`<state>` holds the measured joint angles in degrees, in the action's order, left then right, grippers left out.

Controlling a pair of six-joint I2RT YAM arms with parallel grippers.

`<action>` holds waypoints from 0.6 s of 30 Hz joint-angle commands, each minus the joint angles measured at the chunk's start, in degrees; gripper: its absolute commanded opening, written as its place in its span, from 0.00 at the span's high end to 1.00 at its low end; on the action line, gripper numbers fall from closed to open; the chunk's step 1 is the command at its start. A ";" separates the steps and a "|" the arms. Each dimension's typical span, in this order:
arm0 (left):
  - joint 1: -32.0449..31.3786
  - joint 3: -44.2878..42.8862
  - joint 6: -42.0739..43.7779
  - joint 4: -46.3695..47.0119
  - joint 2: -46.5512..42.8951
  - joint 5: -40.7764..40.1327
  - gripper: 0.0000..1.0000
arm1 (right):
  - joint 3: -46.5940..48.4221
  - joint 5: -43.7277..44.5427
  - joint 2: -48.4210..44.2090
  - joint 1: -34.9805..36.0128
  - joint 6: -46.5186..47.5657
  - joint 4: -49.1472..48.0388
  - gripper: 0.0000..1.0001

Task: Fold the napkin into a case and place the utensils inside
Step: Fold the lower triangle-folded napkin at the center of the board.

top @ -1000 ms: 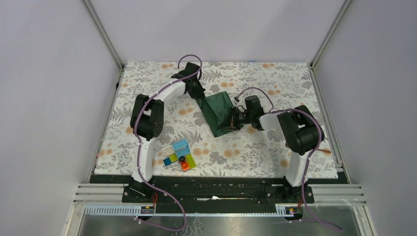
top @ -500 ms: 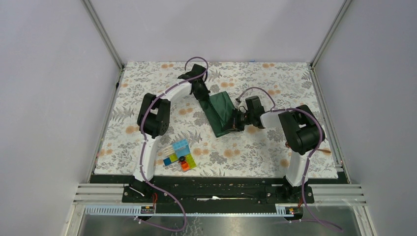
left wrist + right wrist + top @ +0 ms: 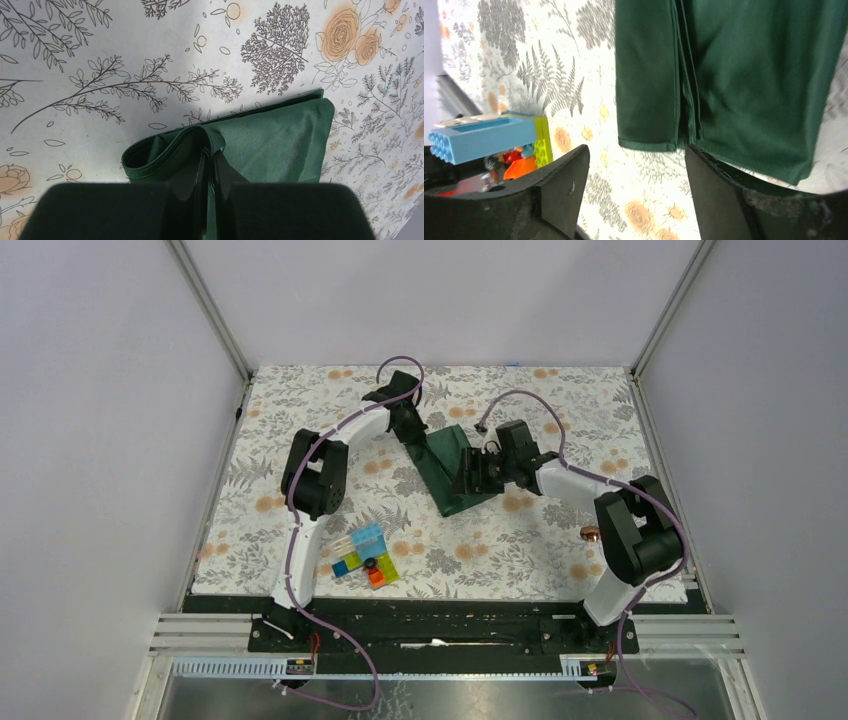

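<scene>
Folding is the step now: the green napkin lies half folded in the middle of the surface, the left end effector pinches its far edge, and the right end effector hangs over it, fingers apart, and likely must grab the far end next

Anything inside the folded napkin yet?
Nothing shows at the napkin's open edges, but the folded layers cover the inside. A copper spoon lies well outside it, to the right.

On the table, the napkin lies centrally, blocks front-left, spoon front-right.
</scene>
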<state>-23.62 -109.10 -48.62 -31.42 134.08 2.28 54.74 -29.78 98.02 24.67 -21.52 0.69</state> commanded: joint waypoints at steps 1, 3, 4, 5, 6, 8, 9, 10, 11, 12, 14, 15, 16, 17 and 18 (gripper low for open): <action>0.28 -2.93 1.38 0.96 0.23 0.77 0.91 | 6.07 13.97 -2.90 3.20 9.15 3.75 0.20; 0.32 -2.99 1.68 0.86 0.13 0.91 0.91 | 9.52 13.68 -0.33 3.25 9.45 2.84 0.17; 0.33 -3.00 1.69 0.86 0.08 1.00 0.91 | 11.34 12.54 1.90 3.24 9.43 1.37 0.16; 0.33 -3.04 1.61 0.86 0.05 1.25 0.91 | 13.47 11.59 4.41 3.24 8.98 0.19 0.16; 0.33 -3.13 1.56 0.89 0.04 1.43 0.91 | 16.20 10.98 8.58 3.23 8.69 -0.07 0.17; 0.33 -3.21 1.51 0.84 0.05 1.71 0.91 | 21.60 9.61 13.66 3.27 8.64 -1.21 0.21; 0.33 -3.27 1.47 0.89 0.04 1.75 0.91 | 23.52 8.85 15.74 3.25 8.57 -2.87 0.24; 0.33 -3.29 1.51 0.91 0.00 1.75 0.91 | 26.03 8.42 17.74 3.20 8.52 -3.64 0.27; 0.31 -3.34 1.51 0.85 -0.04 1.76 0.91 | 28.55 8.22 19.67 3.15 8.51 -3.16 0.30; 0.32 -3.35 1.53 0.86 -0.12 1.80 0.91 | 30.98 7.58 21.60 3.05 8.54 -1.82 0.32; 0.41 -3.44 1.64 0.84 -0.30 2.04 0.91 | 33.20 6.36 23.91 2.72 8.53 -1.05 0.37; 0.48 -3.48 1.68 0.87 -0.39 2.19 0.91 | 33.57 5.98 24.69 2.56 8.51 -1.10 0.38; 0.50 -3.61 1.64 0.84 -0.40 2.44 0.91 | 33.66 5.82 25.36 2.36 8.47 -1.24 0.38; 0.50 -3.72 1.68 0.84 -0.40 2.61 0.91 | 33.71 5.37 26.04 2.23 8.20 -1.48 0.38; 0.50 -3.88 1.66 0.89 -0.36 2.76 0.91 | 33.98 4.37 26.80 2.11 7.86 -1.57 0.39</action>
<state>-23.51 -109.91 -47.79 -31.57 134.13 3.92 85.52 -22.31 123.52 27.57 -13.91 -0.49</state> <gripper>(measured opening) 0.092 0.625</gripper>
